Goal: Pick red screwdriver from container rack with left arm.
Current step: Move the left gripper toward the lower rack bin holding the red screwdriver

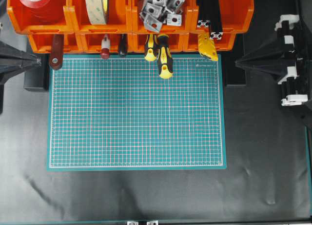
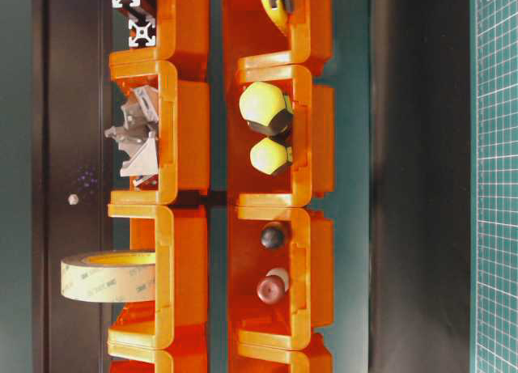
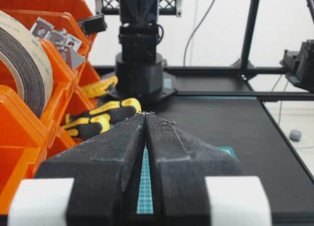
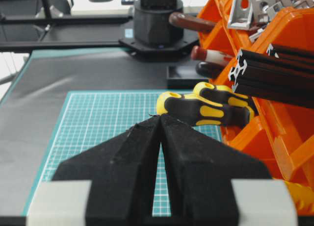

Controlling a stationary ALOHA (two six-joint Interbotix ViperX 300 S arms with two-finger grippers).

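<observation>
The red screwdriver [image 1: 105, 47] sits in a front bin of the rack [image 1: 73, 20], second from the left in the overhead view, handle poking out over the far edge of the green mat [image 1: 136, 112]. Only the handle shows: white band, dark red end cap toward the mat; the shaft is hidden inside the bin. It looks light and stiff, with a smooth, rounded plastic handle that could slip or roll, so the best hold is probably across the handle just behind the cap, where it clears the bin lip.

Just right of it, in the same bin, lies a black-capped tool [image 1: 123, 45], nearly touching, which leaves little room for a finger on that side. To the left a brown flat handle [image 1: 56, 51] hangs from the next bin. Further right, two yellow-black screwdrivers [image 1: 161, 54] jut out, well apart from the target.

The left gripper [image 3: 145, 119] is parked at the left edge of the desk, jaws clenched together, holding nothing. The right gripper [image 4: 160, 120] is likewise closed and empty.
</observation>
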